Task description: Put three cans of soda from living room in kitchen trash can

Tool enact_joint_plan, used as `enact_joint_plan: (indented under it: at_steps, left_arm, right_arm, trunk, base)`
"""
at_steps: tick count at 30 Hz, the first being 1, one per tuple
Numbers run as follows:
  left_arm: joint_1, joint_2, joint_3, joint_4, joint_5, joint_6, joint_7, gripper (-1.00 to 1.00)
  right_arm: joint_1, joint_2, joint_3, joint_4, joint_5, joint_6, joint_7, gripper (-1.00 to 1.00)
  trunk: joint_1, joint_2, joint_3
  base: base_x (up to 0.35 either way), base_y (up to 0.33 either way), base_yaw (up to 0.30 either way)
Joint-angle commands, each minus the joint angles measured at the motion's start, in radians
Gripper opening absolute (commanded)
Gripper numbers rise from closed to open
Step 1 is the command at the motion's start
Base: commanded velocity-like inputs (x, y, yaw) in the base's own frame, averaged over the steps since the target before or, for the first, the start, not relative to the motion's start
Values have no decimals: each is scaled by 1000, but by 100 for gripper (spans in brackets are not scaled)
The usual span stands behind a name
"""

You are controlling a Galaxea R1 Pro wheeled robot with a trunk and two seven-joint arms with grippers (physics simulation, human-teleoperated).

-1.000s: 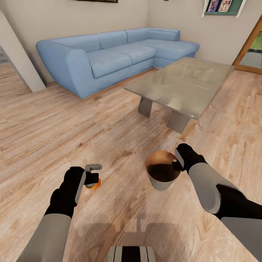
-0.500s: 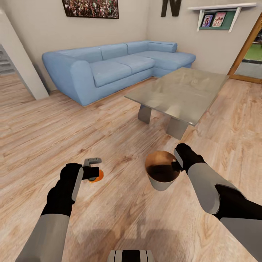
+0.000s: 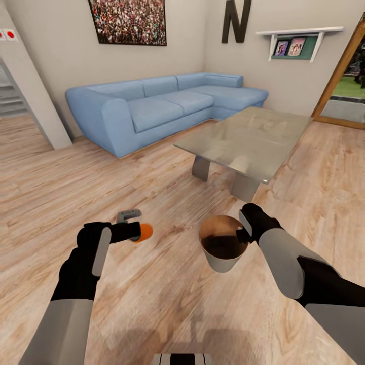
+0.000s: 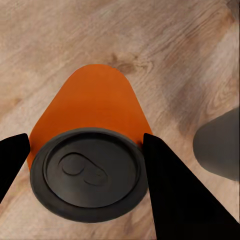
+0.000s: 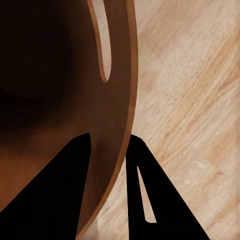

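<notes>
The left gripper [image 3: 133, 232] is clenched on an orange soda can [image 3: 144, 232], and compared with one second ago the can has swung from hanging down and now tilts sideways in the air. In the left wrist view the can [image 4: 90, 150] sits between both fingers with its dark top toward the camera. The right gripper [image 3: 244, 234] is closed on the rim of the trash can [image 3: 223, 247], which it holds up close beside the can. I judge the next step is to drop this can inside. The view has also tilted upward. Farther away stand the glass-topped table [image 3: 248, 139], the light-blue sofa [image 3: 157, 104], then a wall picture [image 3: 129, 20] and a shelf [image 3: 296, 38].
</notes>
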Motion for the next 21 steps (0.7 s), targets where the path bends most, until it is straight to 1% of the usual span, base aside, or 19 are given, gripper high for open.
enact_joint_plan:
  at_steps: [1, 5, 9, 11, 12, 15, 16, 18, 20, 21]
  left_arm:
    - [0, 0, -1, -6, 13, 0, 1, -100]
    - [0, 0, -2, -26, 33, 0, 1, -100]
    - [-1, 1, -4, -47, 67, 0, 1, -100]
    - [-1, 1, -10, -51, 93, 0, 1, -100]
    - [-1, 2, -22, -54, 128, 0, 1, -100]
    - [-1, 4, -50, -57, 195, 0, 1, -100]
    - [-1, 5, -72, -58, 249, 0, 1, -100]
    - [-1, 6, -88, -58, 303, 0, 1, -100]
    - [-1, 13, -99, -59, 349, 0, 1, -100]
    - [-1, 24, -108, -59, 383, 0, 1, -100]
  right_arm:
    - [0, 1, 1, 6, -4, 0, 1, -100]
    - [0, 5, 5, 13, -4, 0, 1, -100]
    - [0, 16, 8, 16, -4, 0, 1, -100]
    - [0, 20, 9, 17, -4, 0, 0, -100]
    - [0, 25, 9, 17, -4, 0, -1, -100]
    - [0, 32, 9, 18, -3, 0, -2, -100]
    - [0, 36, 10, 19, -3, 0, -2, -100]
    - [0, 40, 10, 21, -2, 0, -2, -100]
    - [0, 43, 10, 25, -2, 0, -2, -100]
    - [0, 46, 10, 28, -1, 0, -2, -100]
  trunk:
    - [0, 0, 4]
    - [-2, 1, 20]
    - [-4, 2, 35]
    - [-5, 3, 43]
    - [-5, 3, 47]
    - [-7, 4, 58]
    - [-7, 4, 62]
    - [-8, 4, 70]
    - [-9, 5, 78]
    - [-9, 5, 81]
  base:
    - [0, 0, 0]
    - [0, 0, 0]
    - [0, 0, 0]
    - [0, 0, 0]
    - [0, 0, 0]
    - [0, 0, 0]
    - [0, 0, 0]
    - [0, 0, 0]
    - [0, 0, 0]
    - [0, 0, 0]
